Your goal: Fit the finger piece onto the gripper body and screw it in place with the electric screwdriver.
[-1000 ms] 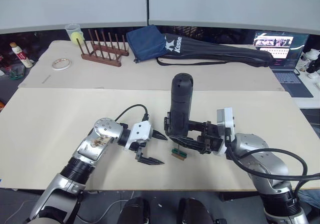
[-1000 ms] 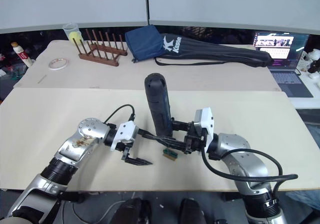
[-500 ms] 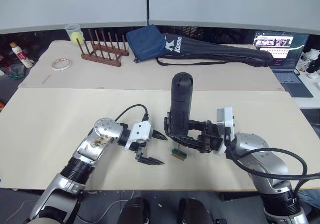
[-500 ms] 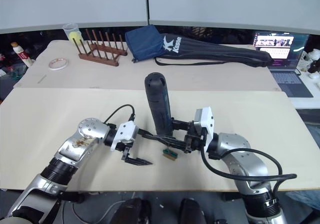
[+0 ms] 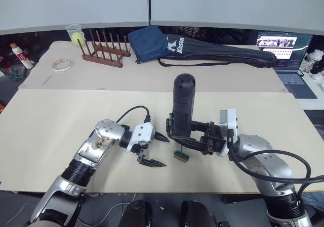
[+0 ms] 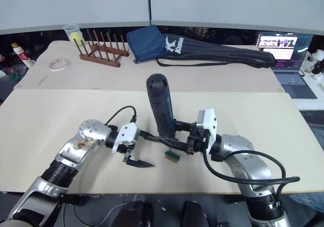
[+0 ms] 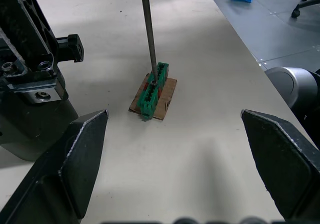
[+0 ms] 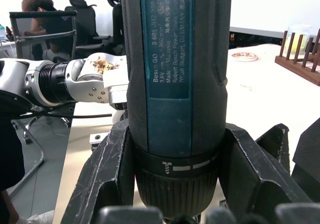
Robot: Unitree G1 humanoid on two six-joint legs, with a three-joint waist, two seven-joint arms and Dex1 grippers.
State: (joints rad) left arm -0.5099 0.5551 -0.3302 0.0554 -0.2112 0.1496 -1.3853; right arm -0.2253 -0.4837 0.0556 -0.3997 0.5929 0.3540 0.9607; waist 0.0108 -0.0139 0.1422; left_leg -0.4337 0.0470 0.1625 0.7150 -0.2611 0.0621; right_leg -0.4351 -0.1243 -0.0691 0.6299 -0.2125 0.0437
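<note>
My right gripper [image 5: 184, 142] is shut on the electric screwdriver [image 5: 182, 105], a thick black tool held upright over the near table. Its thin silver bit [image 7: 148, 34] comes down onto a small green block [image 5: 179, 156] lying on a brown card. My left gripper [image 5: 167, 152] stands open just left of that block, with nothing between its fingers. A chunky black block with a rounded base, the gripper body [image 7: 27, 116], stands on the table right beside the bit. The finger piece is out of view.
On the far table lie a long black zipped bag [image 5: 217, 50], a blue pouch [image 5: 148, 43], a wooden rack [image 5: 104, 52], a tape roll [image 5: 62, 64] and a cup [image 5: 74, 33]. An open laptop [image 5: 283, 52] sits at the far right. A person [image 8: 42, 7] sits in the background.
</note>
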